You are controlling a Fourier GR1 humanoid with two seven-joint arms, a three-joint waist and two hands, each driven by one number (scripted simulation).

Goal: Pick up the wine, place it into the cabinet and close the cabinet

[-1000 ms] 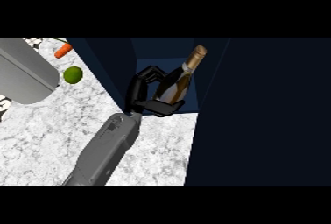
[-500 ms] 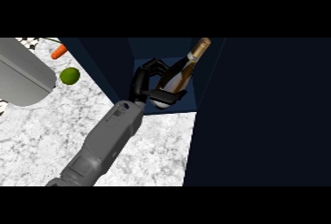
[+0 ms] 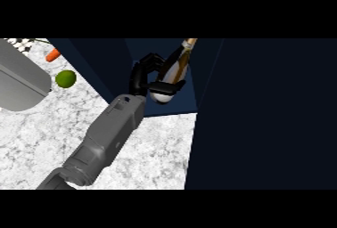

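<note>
Dark wine bottle (image 3: 175,67) in grasp of left robot hand (image 3: 140,76) inside cabinet (image 3: 92,58), long axis slanted, neck toward upper right.

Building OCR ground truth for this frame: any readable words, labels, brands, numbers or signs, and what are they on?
None readable.
The wine bottle, held by the left hand, shows a pale patch low down but no legible letters.
No text shows on the cabinet, the counter or the green fruit.
</note>
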